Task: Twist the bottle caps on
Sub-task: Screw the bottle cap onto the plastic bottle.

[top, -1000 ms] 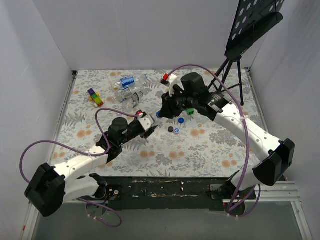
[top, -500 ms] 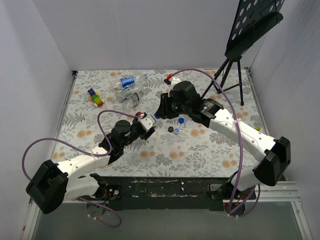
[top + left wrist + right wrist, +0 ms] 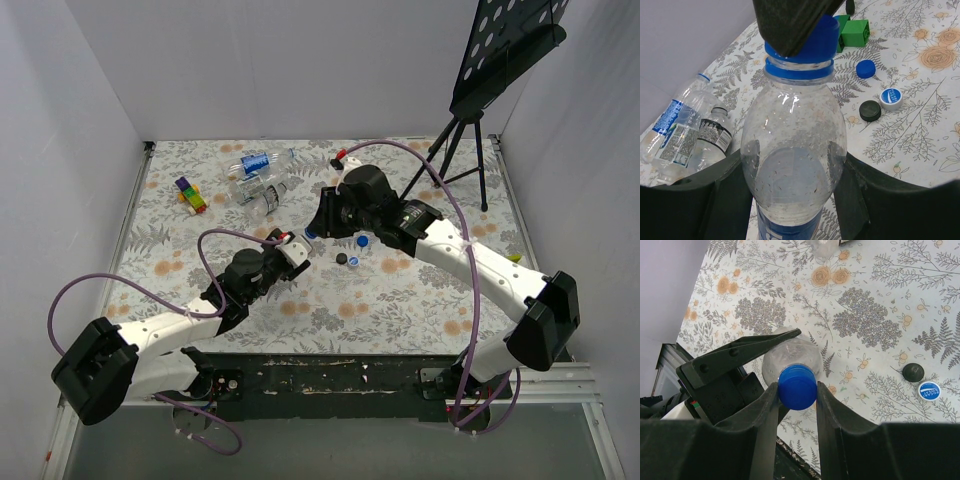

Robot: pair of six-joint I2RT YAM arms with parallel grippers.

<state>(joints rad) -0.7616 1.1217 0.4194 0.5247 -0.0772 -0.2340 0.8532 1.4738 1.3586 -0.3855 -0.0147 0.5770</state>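
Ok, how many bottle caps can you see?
4. A mounted blue cap sits on the bottle, held by the right gripper. On the table lie a loose blue cap, a black cap and a pale cap, close together. Others may hide under the arms.

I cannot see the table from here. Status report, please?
Left gripper shut on bottle. Right gripper shut on blue cap at its neck. Loose black cap lies aside, nothing blocking.

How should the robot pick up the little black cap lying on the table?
By its round rim, pinched from straight above. The black cap lies flat on the table, too low to grab sideways. The blue-and-white cap sits close beside it, so it is probably best to pinch across the two free sides.
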